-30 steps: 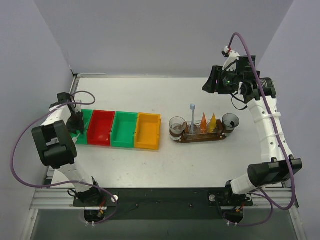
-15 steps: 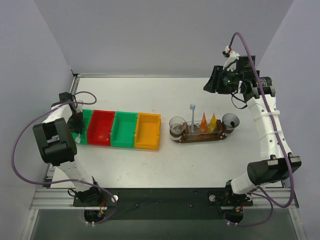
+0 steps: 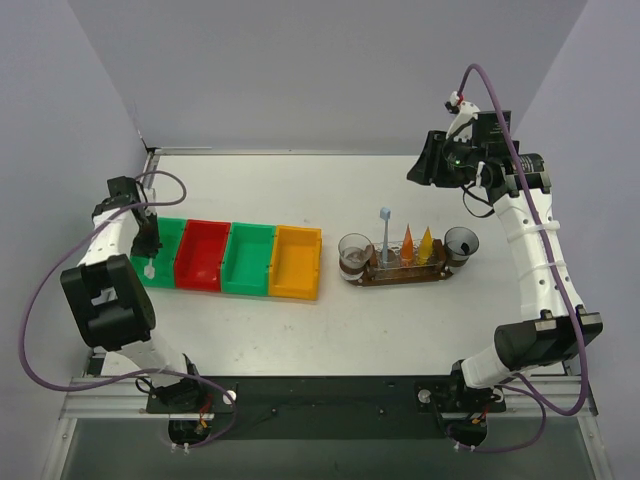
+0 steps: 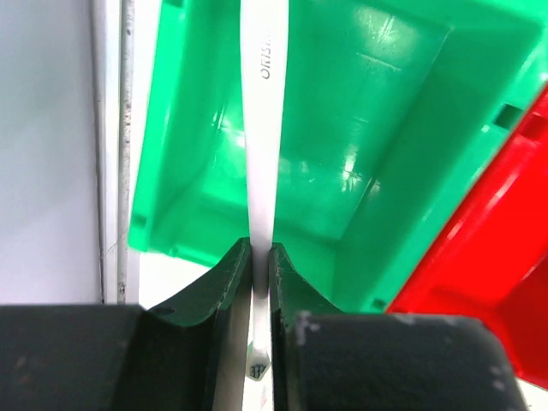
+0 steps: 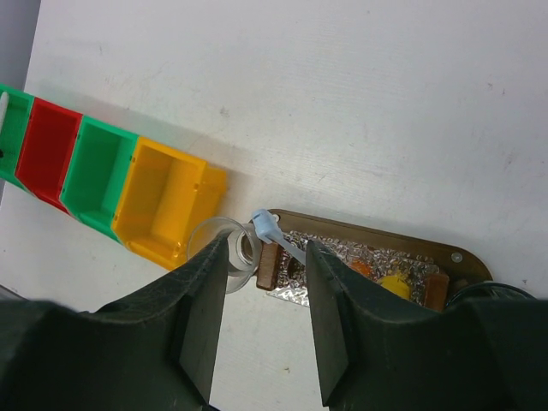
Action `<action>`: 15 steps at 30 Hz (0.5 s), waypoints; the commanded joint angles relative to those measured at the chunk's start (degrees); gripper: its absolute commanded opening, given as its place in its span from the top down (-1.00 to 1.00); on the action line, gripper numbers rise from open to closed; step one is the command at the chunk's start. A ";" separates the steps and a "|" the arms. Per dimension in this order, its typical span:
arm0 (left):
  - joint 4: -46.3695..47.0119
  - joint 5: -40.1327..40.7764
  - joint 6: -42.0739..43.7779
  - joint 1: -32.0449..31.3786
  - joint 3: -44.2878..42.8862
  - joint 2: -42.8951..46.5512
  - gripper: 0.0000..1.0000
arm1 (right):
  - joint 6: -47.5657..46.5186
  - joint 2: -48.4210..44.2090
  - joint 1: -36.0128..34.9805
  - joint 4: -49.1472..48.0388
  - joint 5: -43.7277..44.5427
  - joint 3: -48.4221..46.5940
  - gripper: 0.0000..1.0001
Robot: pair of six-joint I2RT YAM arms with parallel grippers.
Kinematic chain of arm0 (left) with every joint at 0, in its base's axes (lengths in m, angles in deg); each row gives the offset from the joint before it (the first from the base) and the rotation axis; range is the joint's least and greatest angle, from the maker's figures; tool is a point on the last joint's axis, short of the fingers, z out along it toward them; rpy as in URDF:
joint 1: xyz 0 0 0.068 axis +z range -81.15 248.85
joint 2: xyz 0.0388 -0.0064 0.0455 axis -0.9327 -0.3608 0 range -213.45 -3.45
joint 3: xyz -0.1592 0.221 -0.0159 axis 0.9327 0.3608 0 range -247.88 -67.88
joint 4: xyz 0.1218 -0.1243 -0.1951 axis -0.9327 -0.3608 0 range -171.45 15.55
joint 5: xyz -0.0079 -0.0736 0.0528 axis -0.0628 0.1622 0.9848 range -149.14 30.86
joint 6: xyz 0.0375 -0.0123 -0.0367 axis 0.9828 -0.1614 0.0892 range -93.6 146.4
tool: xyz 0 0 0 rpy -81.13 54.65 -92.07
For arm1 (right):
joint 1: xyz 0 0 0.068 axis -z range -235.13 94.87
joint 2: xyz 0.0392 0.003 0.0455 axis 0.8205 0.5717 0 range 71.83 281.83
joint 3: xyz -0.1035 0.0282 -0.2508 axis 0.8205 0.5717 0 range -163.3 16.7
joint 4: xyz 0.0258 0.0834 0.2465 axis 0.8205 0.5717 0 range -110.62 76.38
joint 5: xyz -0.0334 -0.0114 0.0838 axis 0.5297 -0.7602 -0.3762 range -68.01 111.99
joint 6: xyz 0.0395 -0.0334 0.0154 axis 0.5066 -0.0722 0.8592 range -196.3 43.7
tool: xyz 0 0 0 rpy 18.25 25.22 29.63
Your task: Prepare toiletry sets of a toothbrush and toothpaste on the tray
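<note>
My left gripper [image 3: 147,243] is shut on a thin white toothbrush [image 4: 261,128], held over the leftmost green bin [image 4: 342,154]; the stick [image 3: 148,268] hangs below the fingers in the top view. On the brown tray [image 3: 405,277] a second toothbrush [image 3: 384,236] with a pale blue head stands upright, beside an orange tube [image 3: 408,243] and a yellow-orange tube [image 3: 426,242]. My right gripper [image 3: 428,165] is open and empty, high above the table's far right. In the right wrist view the tray [image 5: 402,248] and the blue head [image 5: 268,227] lie far below.
A row of bins runs green [image 3: 165,240], red [image 3: 202,255], green [image 3: 249,259], yellow-orange [image 3: 297,262]. A clear cup [image 3: 354,252] stands at the tray's left end and a dark cup [image 3: 461,243] at its right end. The table's left rail [image 3: 148,165] is close to my left arm.
My left gripper has lifted and moved away from the near end of the leftmost green bin, with the white toothbrush in it. The right arm has barely moved.
</note>
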 commanded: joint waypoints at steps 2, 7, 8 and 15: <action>-0.89 0.28 -3.11 -0.20 0.64 7.16 1.00 | 0.68 -2.30 0.41 -1.57 -0.83 -1.31 0.27; -3.26 0.28 -4.87 -0.38 1.69 12.34 1.00 | 1.38 -4.06 0.24 -1.74 -1.00 -0.79 0.22; -3.53 0.20 -5.13 -0.55 1.61 13.30 1.00 | 1.65 -4.76 0.23 -1.83 -1.09 -0.61 0.13; -6.08 -1.12 -9.25 -2.56 -0.68 21.12 1.00 | 6.04 -7.92 -0.47 -3.23 -3.55 2.55 -0.13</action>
